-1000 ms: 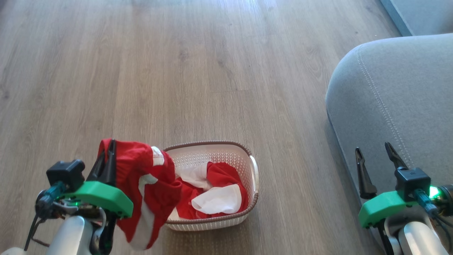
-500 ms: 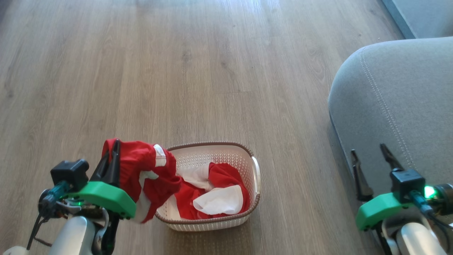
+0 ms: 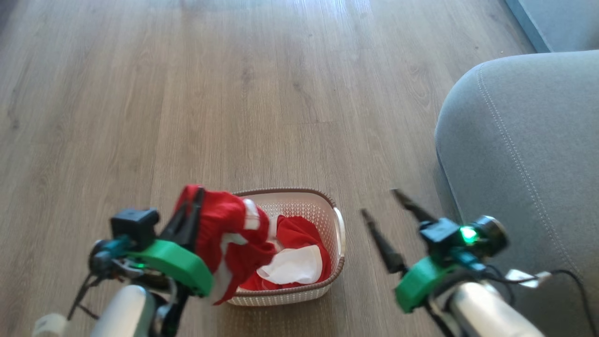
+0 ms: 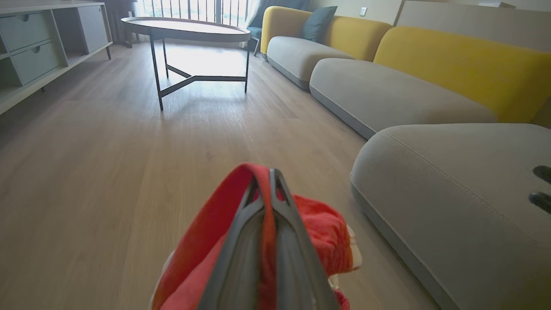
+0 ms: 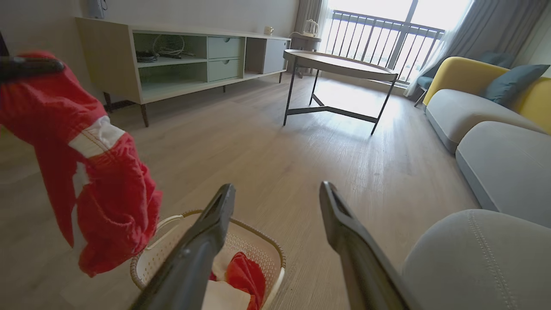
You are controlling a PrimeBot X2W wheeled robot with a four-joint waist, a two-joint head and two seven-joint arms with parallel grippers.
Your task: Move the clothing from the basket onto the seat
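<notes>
Left hand (image 3: 198,193) is clamped shut on a red garment (image 3: 229,224), held up high so the cloth hangs free of the basket (image 3: 285,191) instead of dragging on the rim, I'd guess. The garment's lower end dangles over the basket's left edge. The rest of the clothing (image 3: 292,252), red and white, lies inside the basket, which sits on the floor (image 3: 234,93) near the seat (image 3: 529,154) but not touching it. Nothing's on the seat yet. Right hand (image 3: 379,202) is wide open and empty, fingers tilted toward the basket, hovering over the strip of floor between basket and seat. Looks like it's lining up for the pile, or to help with the hanging piece. Versus half a second ago, the left hand and its garment have shifted right, over the basket, and the right hand has swung left off the seat's edge. Basket hasn't budged.
</notes>
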